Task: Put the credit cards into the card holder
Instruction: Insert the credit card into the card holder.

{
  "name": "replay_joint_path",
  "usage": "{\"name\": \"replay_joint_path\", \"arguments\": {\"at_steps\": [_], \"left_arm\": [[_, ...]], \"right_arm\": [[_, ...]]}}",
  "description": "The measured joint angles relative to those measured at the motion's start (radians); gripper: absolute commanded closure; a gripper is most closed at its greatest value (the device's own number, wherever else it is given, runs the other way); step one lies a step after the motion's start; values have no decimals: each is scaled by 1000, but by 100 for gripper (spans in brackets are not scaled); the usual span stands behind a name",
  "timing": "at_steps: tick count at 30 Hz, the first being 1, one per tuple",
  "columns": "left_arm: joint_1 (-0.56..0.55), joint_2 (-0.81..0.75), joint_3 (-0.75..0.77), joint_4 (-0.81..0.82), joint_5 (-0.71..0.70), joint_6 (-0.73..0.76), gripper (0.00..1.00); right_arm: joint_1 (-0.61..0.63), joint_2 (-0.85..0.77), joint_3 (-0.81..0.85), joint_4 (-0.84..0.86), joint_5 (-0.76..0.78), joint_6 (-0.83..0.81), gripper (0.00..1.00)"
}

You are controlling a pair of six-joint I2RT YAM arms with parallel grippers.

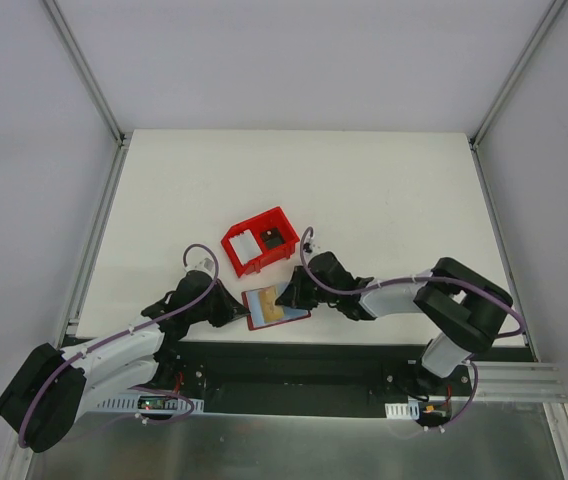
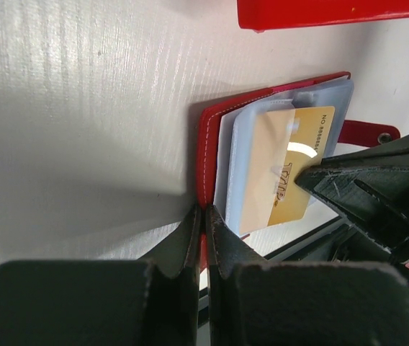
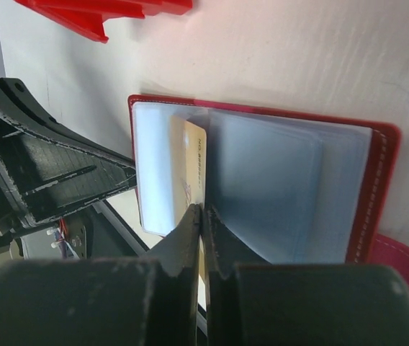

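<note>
While your left gripper (image 2: 204,213) clamps the card holder (image 2: 206,144), slide the credit card (image 2: 276,166) pinched by your right gripper (image 3: 201,213) flat toward nine o'clock.

Dark-red card holder (image 2: 206,144), pale blue-grey sleeves (image 3: 284,187), gold credit card (image 2: 291,166), bright-red bin (image 1: 247,262), white bench (image 1: 384,190), black fingers (image 2: 186,245).

arms (image 1: 114,352): white links, black joints | cables (image 1: 200,287): purple | fingers (image 2: 179,249): black
</note>
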Motion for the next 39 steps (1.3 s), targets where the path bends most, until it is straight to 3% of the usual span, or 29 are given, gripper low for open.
{"name": "replay_joint_path", "arguments": {"at_steps": [4,8,12,19,39], "left_arm": [[0,-1,0,0,0,0,100],[0,-4,-2,0,0,-2,100],[0,-16,-11,3,0,-5,100],[0,-17,-13,3,1,-4,100],[0,-11,-12,10,3,-4,100]], "right_arm": [[35,3,23,-28,37,11,89],[53,2,50,-92,70,7,65],[69,-45,72,-176,103,-15,54],[72,-57,147,-323,118,-80,54],[119,86,302,-363,-6,-122,57]]}}
